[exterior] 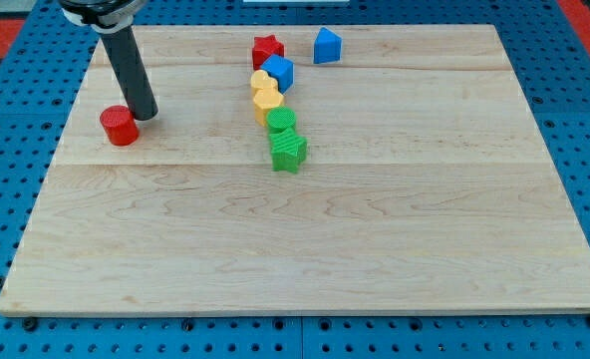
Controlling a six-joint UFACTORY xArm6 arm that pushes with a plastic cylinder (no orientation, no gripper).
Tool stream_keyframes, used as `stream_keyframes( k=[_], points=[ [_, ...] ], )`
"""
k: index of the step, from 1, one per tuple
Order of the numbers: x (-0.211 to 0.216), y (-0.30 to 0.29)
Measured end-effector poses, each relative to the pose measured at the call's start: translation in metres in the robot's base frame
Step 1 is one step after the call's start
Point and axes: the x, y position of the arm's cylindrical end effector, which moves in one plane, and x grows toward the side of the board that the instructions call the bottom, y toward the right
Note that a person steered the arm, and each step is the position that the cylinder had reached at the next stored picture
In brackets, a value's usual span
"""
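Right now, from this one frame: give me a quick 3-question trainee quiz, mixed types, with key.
1. True or false: my tip is right beside the red cylinder.
2. Which block lies nearest the view's top right of the cluster? A) green star B) blue block C) yellow block
3. Fill in: the lowest block in the middle column is the green ____.

Key: 1 true; 2 B; 3 star. The column runs from the red star down past a blue cube and two yellow blocks.
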Motion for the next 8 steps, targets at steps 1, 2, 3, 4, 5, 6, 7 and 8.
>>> stream_keyframes(
  k=[1,2,3,4,5,6,7,8],
  points=[
    [-0.055,0.045],
    [-0.132,0.067],
    [-0.14,0.175],
    [-0.14,0.197],
    [-0.12,0.215],
    [-0.09,0.255],
    [-0.07,0.27],
    [-0.055,0.271]
  ],
)
